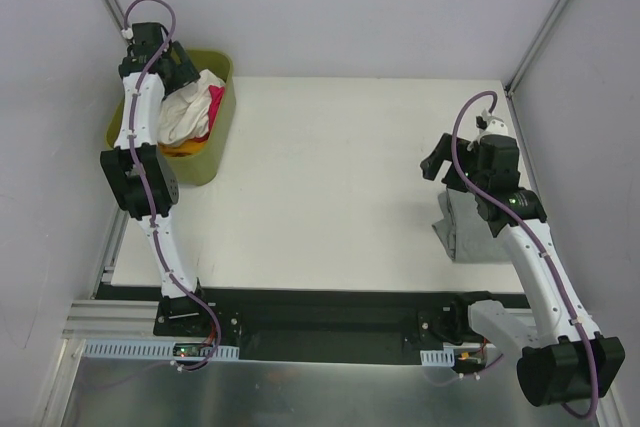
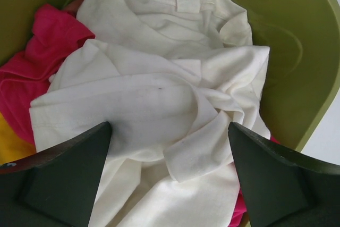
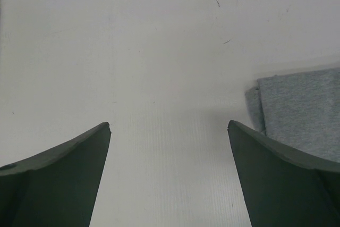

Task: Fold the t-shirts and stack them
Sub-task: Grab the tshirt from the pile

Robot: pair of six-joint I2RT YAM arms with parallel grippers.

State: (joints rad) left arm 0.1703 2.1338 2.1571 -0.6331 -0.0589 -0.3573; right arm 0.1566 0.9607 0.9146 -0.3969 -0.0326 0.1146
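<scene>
Tabletop (image 1: 330, 177) fills most of your overhead view, white and flat. At its far left corner you see the olive-green tub (image 1: 215, 162), heaped with cloth. The cream-white t-shirt (image 2: 159, 94) lies crumpled on top of that heap, collar label facing up. You find the grey t-shirt (image 3: 303, 110) folded flat at the table's right edge, partly under the right arm. A pink t-shirt (image 2: 32, 73) shows beneath the cream one, and a yellow t-shirt (image 2: 10, 142) peeks out lower left. Your left gripper (image 2: 169, 126) hangs over the tub, jaws spread wide and pinching nothing. Your right gripper (image 3: 169, 125) hovers over bare table just beside the grey shirt, jaws also spread.
</scene>
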